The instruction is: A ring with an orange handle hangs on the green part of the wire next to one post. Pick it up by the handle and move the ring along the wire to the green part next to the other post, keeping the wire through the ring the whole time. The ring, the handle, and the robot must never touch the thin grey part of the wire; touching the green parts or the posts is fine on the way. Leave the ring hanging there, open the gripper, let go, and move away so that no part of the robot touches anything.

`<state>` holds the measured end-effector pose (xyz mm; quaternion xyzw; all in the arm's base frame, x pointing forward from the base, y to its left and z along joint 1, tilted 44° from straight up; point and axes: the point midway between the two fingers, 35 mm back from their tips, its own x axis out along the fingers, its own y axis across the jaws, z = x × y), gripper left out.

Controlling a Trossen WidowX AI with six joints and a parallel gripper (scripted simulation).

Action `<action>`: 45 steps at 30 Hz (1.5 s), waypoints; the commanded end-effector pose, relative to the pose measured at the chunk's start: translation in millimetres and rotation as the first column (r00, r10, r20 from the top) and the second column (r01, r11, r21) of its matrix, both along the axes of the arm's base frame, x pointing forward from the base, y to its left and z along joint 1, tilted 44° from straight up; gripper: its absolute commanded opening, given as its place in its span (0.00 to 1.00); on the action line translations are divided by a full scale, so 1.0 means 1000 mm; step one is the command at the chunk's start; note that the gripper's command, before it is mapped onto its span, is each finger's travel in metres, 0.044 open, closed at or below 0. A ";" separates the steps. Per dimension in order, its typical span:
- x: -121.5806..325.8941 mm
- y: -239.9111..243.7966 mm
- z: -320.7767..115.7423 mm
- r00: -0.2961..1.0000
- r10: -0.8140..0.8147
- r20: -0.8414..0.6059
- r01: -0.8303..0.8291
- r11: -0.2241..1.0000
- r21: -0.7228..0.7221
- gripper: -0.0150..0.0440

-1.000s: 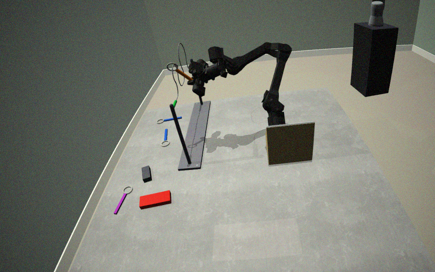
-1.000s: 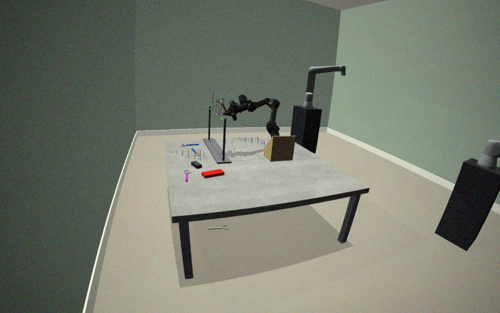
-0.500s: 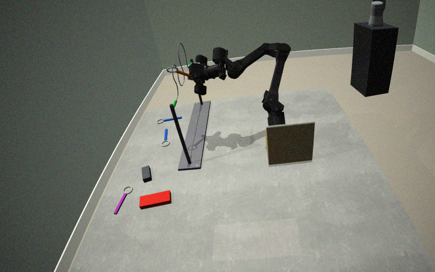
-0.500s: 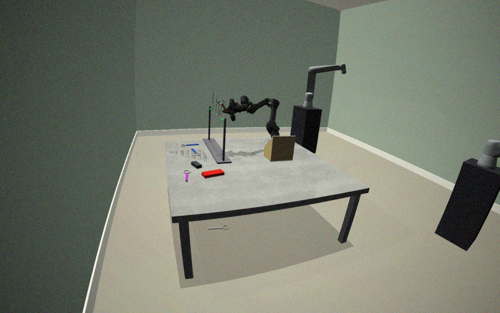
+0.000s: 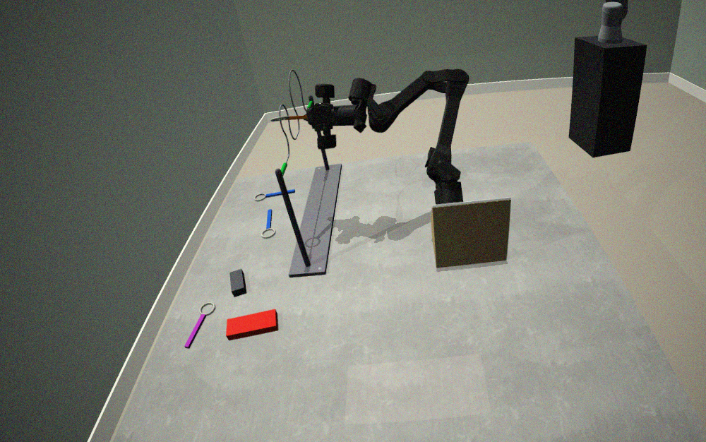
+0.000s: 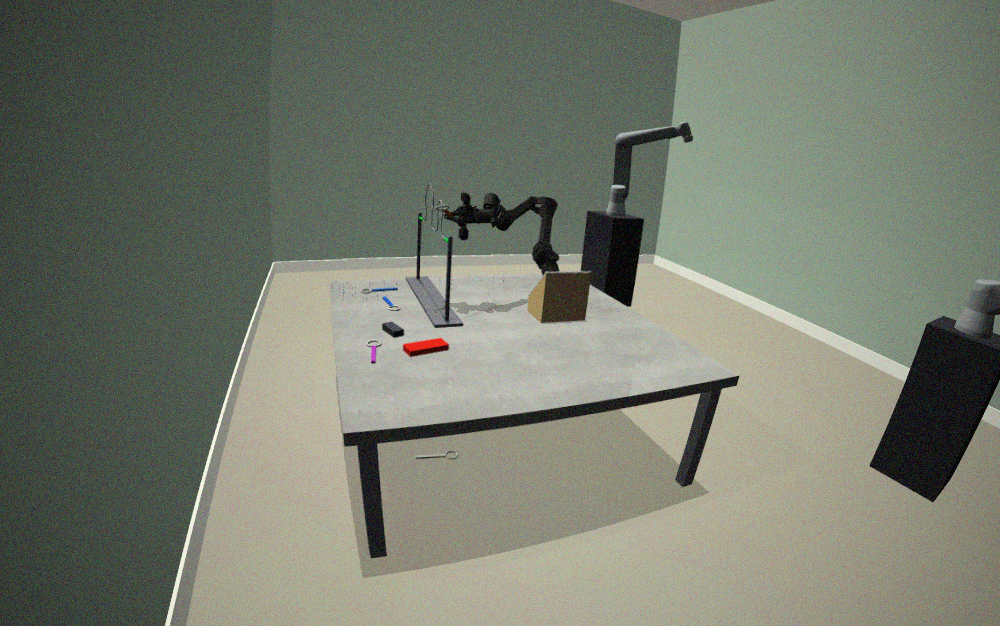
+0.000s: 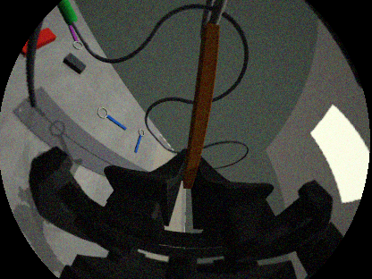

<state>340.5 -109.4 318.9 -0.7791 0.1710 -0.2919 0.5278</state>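
My gripper (image 5: 308, 116) (image 7: 189, 152) is shut on the orange handle (image 5: 298, 117) (image 7: 205, 85), which points away from the arm, nearly level. The ring (image 5: 275, 119) (image 7: 215, 6) at its far end is seen nearly edge-on, at the first bend of the grey wire (image 5: 294, 70) (image 7: 113, 61) above the near post. The wire appears to pass through it; whether they touch cannot be told. The near post (image 5: 294, 221) (image 6: 448, 280) bears one green part (image 5: 284, 168) (image 7: 68, 11). The other green part (image 5: 310, 101) is by the far post (image 5: 325, 159) (image 6: 419, 247), close behind the gripper in the top view.
The posts stand on a grey base (image 5: 298, 270). Two blue-handled rings (image 5: 280, 193) (image 5: 269, 219) lie to its left. A dark block (image 5: 237, 282), a magenta-handled ring (image 5: 195, 330) and a red block (image 5: 252, 324) lie at the left. A brown wedge (image 5: 471, 234) (image 6: 566, 296) stands near the arm's base.
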 end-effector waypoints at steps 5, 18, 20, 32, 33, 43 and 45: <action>0.001 0.005 0.011 0.999 -0.001 -0.037 -0.006 0.983 -0.186 0.00; 0.004 0.017 0.028 0.996 -0.022 -0.091 -0.023 0.887 -0.462 0.00; 0.004 0.019 0.030 0.995 -0.026 -0.099 -0.027 0.866 -0.500 0.00; 0.006 0.030 0.038 0.990 -0.053 -0.132 -0.050 0.736 -0.675 0.00; 0.006 0.030 0.038 0.990 -0.055 -0.133 -0.052 0.727 -0.685 0.00; 0.005 0.027 0.039 0.988 -0.066 -0.141 -0.060 0.677 -0.734 0.00; 0.005 0.025 0.038 0.988 -0.065 -0.140 -0.059 0.681 -0.730 0.00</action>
